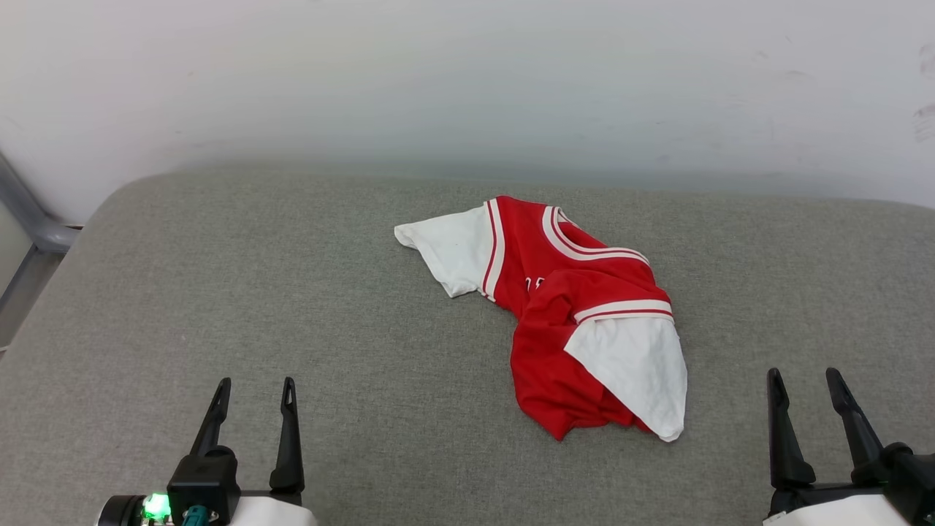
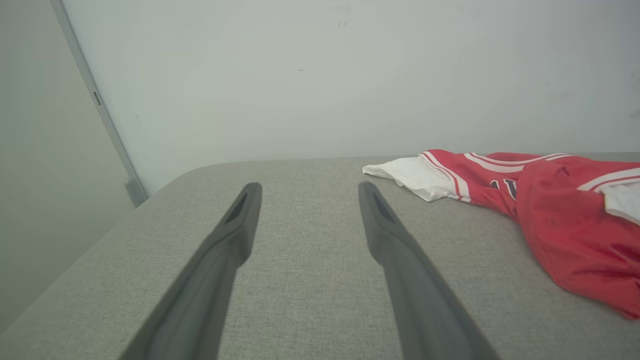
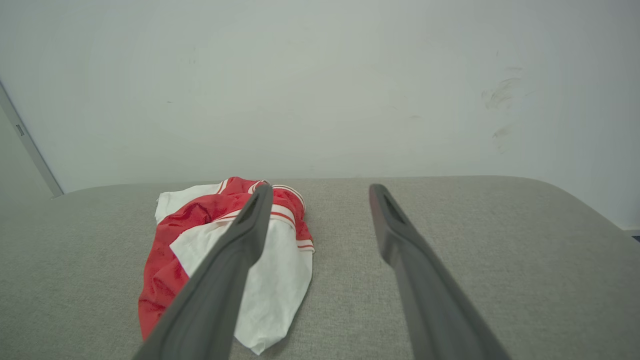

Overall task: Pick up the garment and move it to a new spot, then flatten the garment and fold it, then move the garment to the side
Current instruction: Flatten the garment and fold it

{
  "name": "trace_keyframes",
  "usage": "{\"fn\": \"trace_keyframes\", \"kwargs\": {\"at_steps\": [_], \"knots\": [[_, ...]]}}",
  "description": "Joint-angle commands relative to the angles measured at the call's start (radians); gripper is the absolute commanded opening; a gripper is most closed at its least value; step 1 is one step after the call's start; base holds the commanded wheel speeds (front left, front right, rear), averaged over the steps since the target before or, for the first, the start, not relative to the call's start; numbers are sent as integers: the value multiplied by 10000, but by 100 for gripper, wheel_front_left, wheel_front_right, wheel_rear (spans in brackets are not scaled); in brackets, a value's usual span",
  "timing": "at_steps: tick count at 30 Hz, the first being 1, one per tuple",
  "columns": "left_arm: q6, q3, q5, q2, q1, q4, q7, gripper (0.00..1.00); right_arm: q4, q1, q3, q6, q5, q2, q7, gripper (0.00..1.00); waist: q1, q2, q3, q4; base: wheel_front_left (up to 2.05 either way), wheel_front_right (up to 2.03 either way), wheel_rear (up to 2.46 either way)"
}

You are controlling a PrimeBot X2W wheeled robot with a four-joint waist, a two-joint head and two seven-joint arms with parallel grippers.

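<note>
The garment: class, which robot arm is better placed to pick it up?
Probably the right: the garment lies right of centre in the head view, its near end closer to the open right gripper than to the left gripper.

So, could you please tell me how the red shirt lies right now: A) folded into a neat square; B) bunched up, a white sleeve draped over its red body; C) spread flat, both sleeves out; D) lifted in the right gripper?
B: the garment lies bunched on the grey cushion, a white sleeve over its red body, while the left gripper and right gripper stand clear, jaws open.
</note>
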Motion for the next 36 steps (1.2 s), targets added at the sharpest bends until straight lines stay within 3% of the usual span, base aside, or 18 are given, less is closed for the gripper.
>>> {"fn": "trace_keyframes", "kwargs": {"at_steps": [1,21,30,36], "knots": [[-98,94,108,-74,136,31,-25,100,11,119,15,-7,3,20,-20,100,0,-1,-13,1,0,0,0],[-1132,1018,968,-815,211,417,-26,100,96,172,57,-7,32,20,-20,100,0,-1,-37,-14,0,0,0],[-1356,1310,1092,-951,25,506,-26,100,98,111,70,-7,36,20,-20,100,0,-1,-52,-44,0,0,0],[-1784,1564,1048,-859,-606,547,-26,100,58,-28,108,-7,-24,20,-20,100,0,-1,51,-177,0,0,0]]}}
